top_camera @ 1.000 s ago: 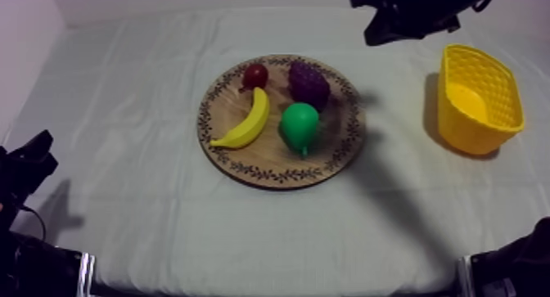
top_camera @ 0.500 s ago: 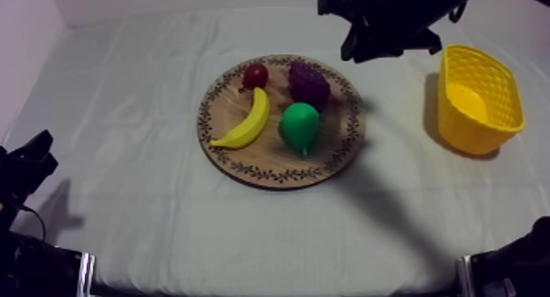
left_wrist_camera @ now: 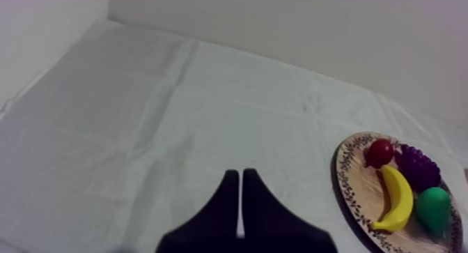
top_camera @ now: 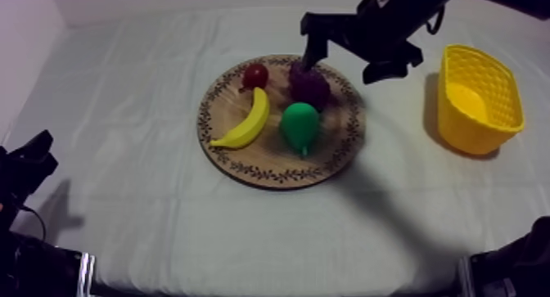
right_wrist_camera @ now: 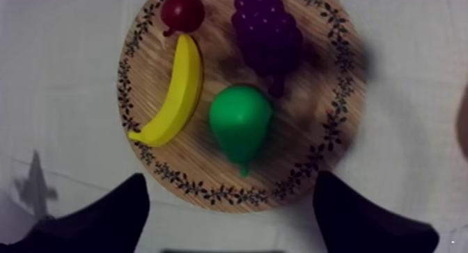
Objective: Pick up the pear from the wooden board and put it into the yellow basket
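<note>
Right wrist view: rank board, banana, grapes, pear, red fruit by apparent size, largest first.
1. board
2. banana, the longest fruit
3. grapes and pear, which look about alike, so no ranking between them
4. small red fruit

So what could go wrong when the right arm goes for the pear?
The pear lies close between the banana and the grapes; the right gripper, jaws wide open, could knock either one. It is rounded and lies on its side on the wooden board, so it might roll or slip when pinched.
</note>
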